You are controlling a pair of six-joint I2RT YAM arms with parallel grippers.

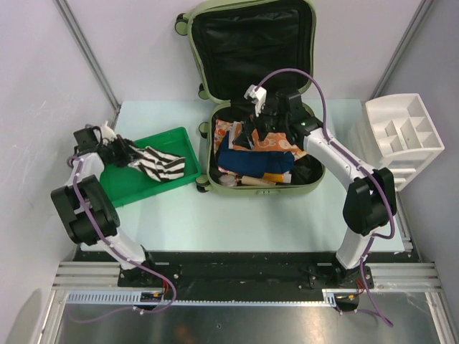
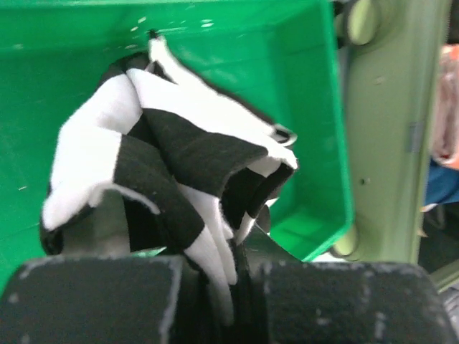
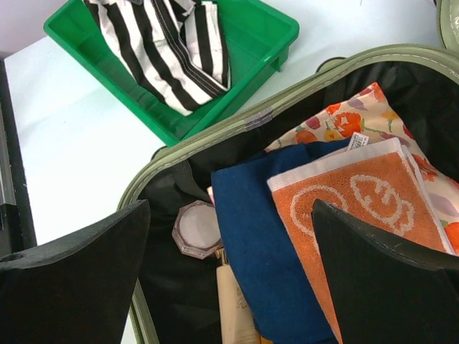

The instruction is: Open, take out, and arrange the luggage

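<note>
The pale olive-green luggage (image 1: 267, 190) lies open on the table, its black-lined lid (image 1: 251, 43) standing up at the back. Inside are a blue cloth (image 3: 251, 236), an orange towel (image 3: 358, 208), a floral cloth (image 3: 344, 118), a small octagonal jar (image 3: 197, 229) and a cream tube (image 3: 233, 308). My right gripper (image 1: 254, 132) hovers over these, wide open and empty (image 3: 231, 208). My left gripper (image 1: 118, 152) is shut on a black-and-white striped cloth (image 2: 179, 143), which hangs into the green tray (image 2: 301, 86). The cloth also shows in the top view (image 1: 161, 163).
The green tray (image 1: 129, 188) sits left of the luggage, close to its side wall (image 2: 380, 143). A white compartmented organizer (image 1: 401, 136) stands at the table's right edge. Metal frame posts rise at the back left and back right.
</note>
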